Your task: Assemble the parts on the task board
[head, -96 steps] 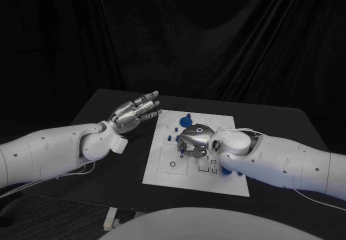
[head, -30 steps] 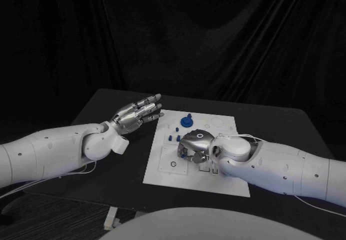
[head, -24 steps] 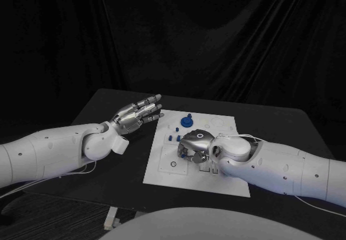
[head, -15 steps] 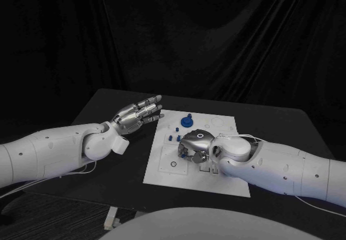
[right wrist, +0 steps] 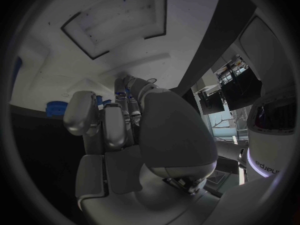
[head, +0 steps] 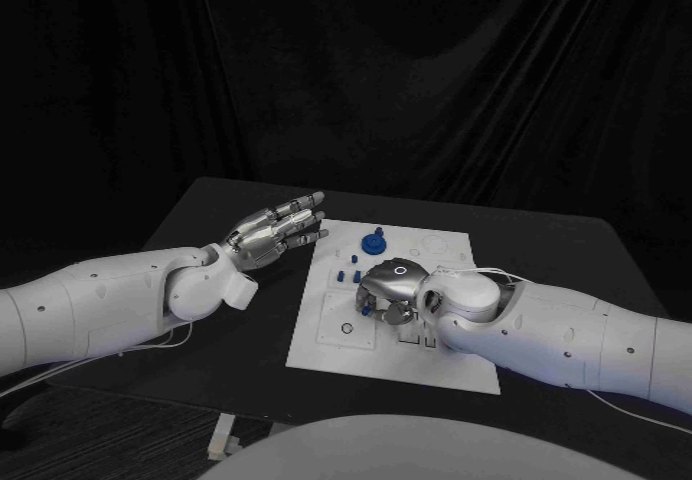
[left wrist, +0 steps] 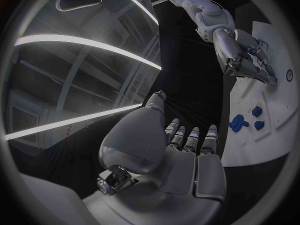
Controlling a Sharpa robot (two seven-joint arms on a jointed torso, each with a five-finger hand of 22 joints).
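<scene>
The white task board (head: 329, 352) lies mid-table. My right hand (head: 389, 288) is low over its middle, fingers curled down and pinching a small blue part (head: 375, 311) against the board. The right wrist view shows those fingers (right wrist: 125, 97) bunched together with blue between their tips, right at the board (right wrist: 75, 75). My left hand (head: 271, 232) hovers open beside the board's far left corner, fingers straight and apart, holding nothing. A round blue part (head: 374, 241) lies on the board's far side, with small blue pegs (head: 343, 272) nearer. The left wrist view shows the left hand (left wrist: 181, 150) and the right hand (left wrist: 240, 60).
A dark ring (head: 346, 328) sits on the board left of my right hand. A round blue part (right wrist: 56, 107) lies near the board's edge in the right wrist view. The black table (head: 231, 330) shows bare left of the board, and a black curtain hangs behind.
My right hand has moved slightly nearer and lower over the board's middle over three seconds. My left hand has drifted a little towards the board's corner. In the last second, hardly anything moves.
</scene>
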